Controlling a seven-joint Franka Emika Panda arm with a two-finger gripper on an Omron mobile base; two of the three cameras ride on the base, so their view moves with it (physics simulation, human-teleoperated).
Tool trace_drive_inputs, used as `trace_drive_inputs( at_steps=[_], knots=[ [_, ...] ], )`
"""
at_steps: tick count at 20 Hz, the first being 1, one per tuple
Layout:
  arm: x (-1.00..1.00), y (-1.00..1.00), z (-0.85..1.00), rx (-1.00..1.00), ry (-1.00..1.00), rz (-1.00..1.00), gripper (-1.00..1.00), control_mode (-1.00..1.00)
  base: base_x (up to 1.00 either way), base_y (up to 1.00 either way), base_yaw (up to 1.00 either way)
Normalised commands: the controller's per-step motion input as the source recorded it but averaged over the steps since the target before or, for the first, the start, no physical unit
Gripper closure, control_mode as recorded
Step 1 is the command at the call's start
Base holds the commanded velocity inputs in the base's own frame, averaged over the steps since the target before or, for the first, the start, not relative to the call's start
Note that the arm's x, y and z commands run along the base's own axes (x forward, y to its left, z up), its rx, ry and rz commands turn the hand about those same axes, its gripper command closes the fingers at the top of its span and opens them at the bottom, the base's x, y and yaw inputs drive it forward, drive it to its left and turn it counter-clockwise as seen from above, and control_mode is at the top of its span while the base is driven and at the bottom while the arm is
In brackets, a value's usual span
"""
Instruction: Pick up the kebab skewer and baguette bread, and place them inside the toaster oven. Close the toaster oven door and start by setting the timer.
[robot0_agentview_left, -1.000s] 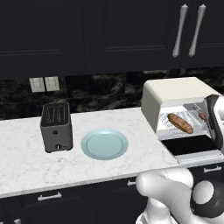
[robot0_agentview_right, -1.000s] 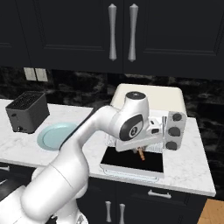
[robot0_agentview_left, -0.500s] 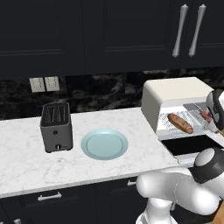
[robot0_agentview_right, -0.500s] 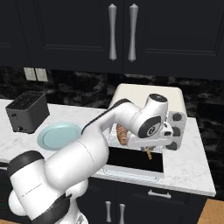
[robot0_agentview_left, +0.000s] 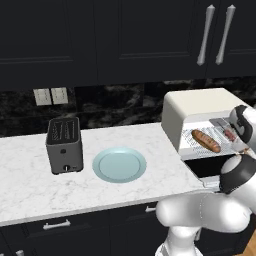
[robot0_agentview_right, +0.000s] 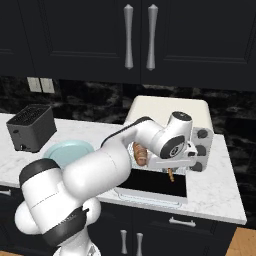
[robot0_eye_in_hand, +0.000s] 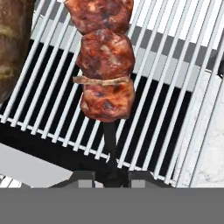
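Clenching the kebab skewer by its stick, my claw holds it over the toaster oven rack, beside the baguette bread, ready for release.

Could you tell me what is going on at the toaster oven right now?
The robot's hand is shut on the kebab skewer, holding it over the wire rack of the toaster oven. The baguette bread already lies on that rack. The toaster oven door is folded down open, and the blue plate sits on the counter.
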Motion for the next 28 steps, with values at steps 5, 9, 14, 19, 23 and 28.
trace_drive_inputs(
  at_steps=[5,9,14,19,23,28],
  knots=[
    [0.27,-0.02,-0.42,-0.05,0.01,0.0,1.0,-1.0,0.0,0.0,0.0],
    [0.21,-0.14,-0.1,-0.07,0.02,0.0,1.0,-1.0,0.0,0.0,0.0],
    [0.0,-0.09,-0.06,-0.09,0.0,0.0,1.0,-1.0,0.0,0.0,0.0],
    [-0.01,0.0,-0.03,-0.09,0.0,0.02,1.0,-1.0,0.0,0.0,0.0],
    [-0.02,0.0,0.0,-0.1,0.0,0.1,1.0,-1.0,0.0,0.0,0.0],
    [0.0,0.01,0.0,-0.05,0.0,0.14,1.0,-1.0,0.0,0.0,0.0]
  ],
)
